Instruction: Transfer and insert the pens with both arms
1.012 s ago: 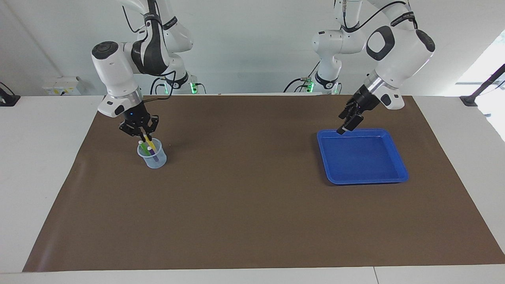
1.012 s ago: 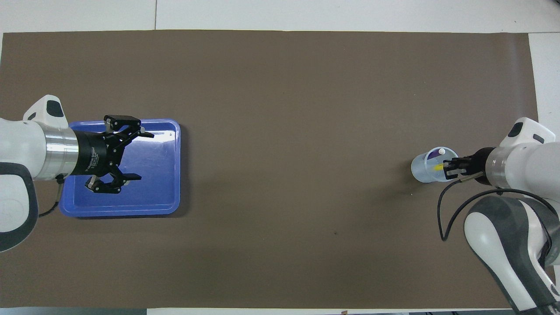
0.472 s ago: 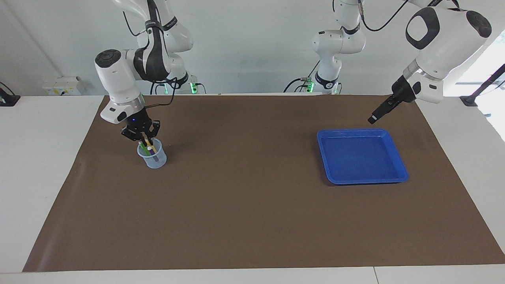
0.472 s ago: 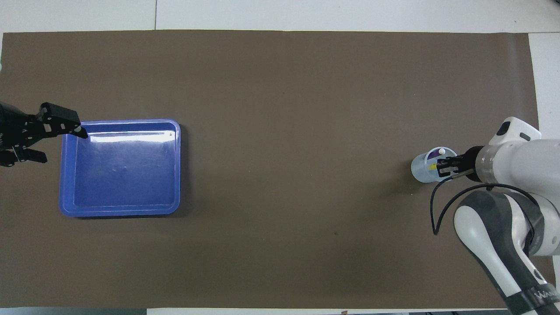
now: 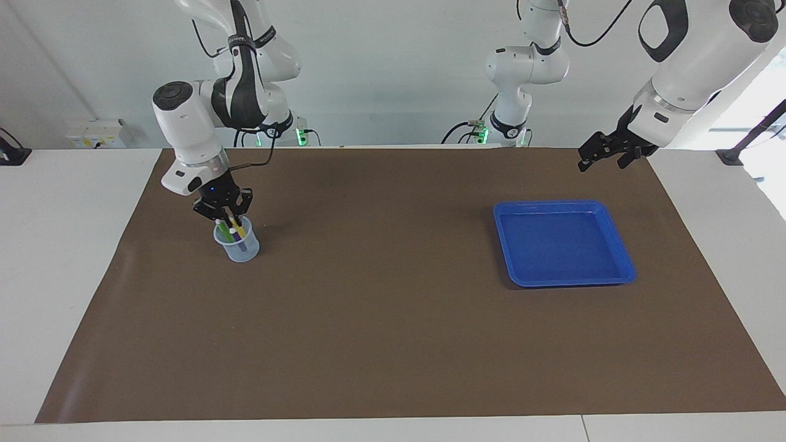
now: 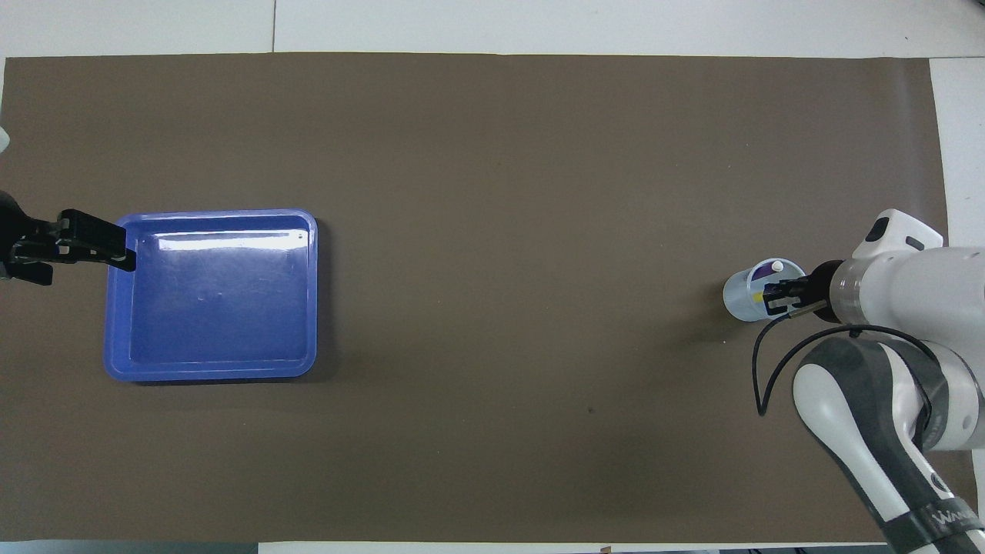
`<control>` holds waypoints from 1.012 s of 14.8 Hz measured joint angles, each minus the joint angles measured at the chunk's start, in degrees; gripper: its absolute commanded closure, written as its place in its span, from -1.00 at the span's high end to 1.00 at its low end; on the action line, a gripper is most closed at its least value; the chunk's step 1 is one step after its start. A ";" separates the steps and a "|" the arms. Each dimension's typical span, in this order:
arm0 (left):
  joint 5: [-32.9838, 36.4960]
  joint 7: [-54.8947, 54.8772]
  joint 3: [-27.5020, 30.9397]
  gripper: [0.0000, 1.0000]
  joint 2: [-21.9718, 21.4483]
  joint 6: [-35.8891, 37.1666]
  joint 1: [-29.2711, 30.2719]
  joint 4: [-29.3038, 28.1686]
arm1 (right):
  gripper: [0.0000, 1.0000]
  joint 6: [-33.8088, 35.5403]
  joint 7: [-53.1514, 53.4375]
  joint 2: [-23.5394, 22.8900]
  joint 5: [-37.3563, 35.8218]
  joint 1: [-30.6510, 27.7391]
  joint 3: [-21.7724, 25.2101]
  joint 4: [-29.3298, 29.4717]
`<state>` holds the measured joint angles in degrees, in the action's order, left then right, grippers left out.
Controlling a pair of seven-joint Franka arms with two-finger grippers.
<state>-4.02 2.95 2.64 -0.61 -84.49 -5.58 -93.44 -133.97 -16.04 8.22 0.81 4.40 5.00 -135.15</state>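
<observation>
- Pens (image 5: 232, 232) are what matters on this desk (image 5: 393, 344); all three stand in a clear cup (image 5: 237, 244) directly under the right end effector (image 5: 223, 213), toward the right arm's end.
- Mat (image 5: 393, 319): a brown sheet covers the desk and carries both containers.
- Tray (image 5: 562, 279): blue, shallow, with nothing in it. It lies below the left end effector (image 5: 605, 155), which hangs high over the mat by the tray's robot-side edge, fingers spread open and holding nothing. With no pens left to lift, that arm looks to be waiting.
- Cup: small and see-through. The right end effector is lowered to its mouth, over the yellow pen (image 5: 236, 231); whether its fingers clamp that pen I cannot tell. My reading is that this is the last insertion.
- Pens, smallest: yellow, green (image 5: 223, 229) and purple (image 6: 765, 270) lean inside, pale ends up.
</observation>
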 measured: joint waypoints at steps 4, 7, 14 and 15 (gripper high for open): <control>0.00 -1.75 -0.37 1.00 -0.14 0.16 -0.05 -0.15 | -1.00 0.00 0.00 -0.10 0.00 0.00 0.00 -0.17; 0.00 -1.80 -0.56 1.00 -1.32 1.34 -0.17 0.35 | -0.58 0.00 0.00 -0.30 0.00 0.01 -0.02 -0.20; 2.54 2.07 -3.12 1.00 -3.12 0.27 -0.29 0.33 | 0.55 -0.07 0.00 -0.44 0.00 0.06 -0.13 -0.09; 2.68 2.81 -3.07 1.00 -3.05 0.10 -0.57 0.33 | 0.68 -0.13 0.00 -0.46 0.00 0.08 -0.13 0.06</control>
<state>-1.34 5.76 -0.43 -3.66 -84.39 -6.15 -93.11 -134.10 -16.04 7.76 0.81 4.48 4.87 -135.09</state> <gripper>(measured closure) 0.000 0.396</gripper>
